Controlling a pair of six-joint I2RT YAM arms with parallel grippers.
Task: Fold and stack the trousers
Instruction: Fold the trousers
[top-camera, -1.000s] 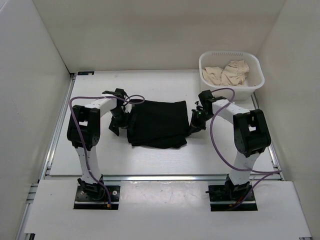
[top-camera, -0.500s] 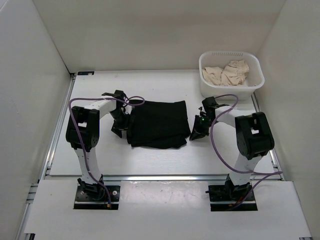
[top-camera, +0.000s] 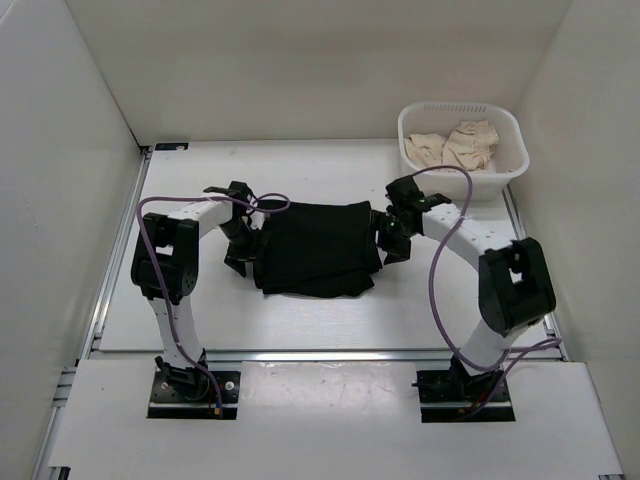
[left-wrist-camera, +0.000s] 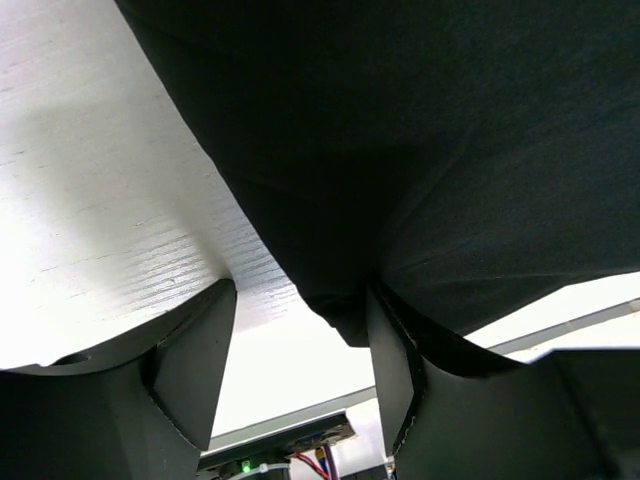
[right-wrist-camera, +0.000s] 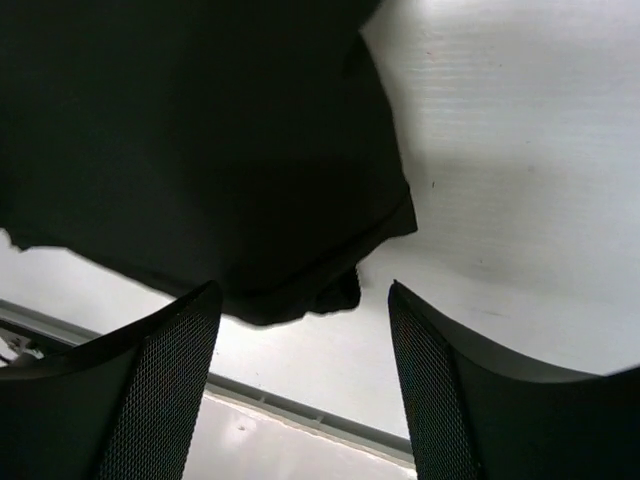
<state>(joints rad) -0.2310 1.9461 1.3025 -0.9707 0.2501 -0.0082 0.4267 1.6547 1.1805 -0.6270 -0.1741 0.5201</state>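
Note:
The black trousers (top-camera: 318, 247) lie folded into a rough rectangle in the middle of the white table (top-camera: 300, 310). My left gripper (top-camera: 243, 250) is low at their left edge. In the left wrist view the left gripper (left-wrist-camera: 300, 300) is open, a fold of the trousers (left-wrist-camera: 420, 150) hangs by its right finger (left-wrist-camera: 392, 370), and bare table shows between the fingers. My right gripper (top-camera: 388, 238) is at the right edge. In its wrist view the right gripper (right-wrist-camera: 303, 295) is open and holds nothing, with a corner of the trousers (right-wrist-camera: 180, 140) just beyond its tips.
A white basket (top-camera: 440, 180) holding beige cloth pieces (top-camera: 455, 145) stands at the back right, close behind the right arm. White walls enclose the table on three sides. A metal rail (top-camera: 330, 353) runs along the near edge.
My right gripper has opened and risen a little at the right edge of the trousers. My left gripper has narrowed somewhat while staying at the left edge.

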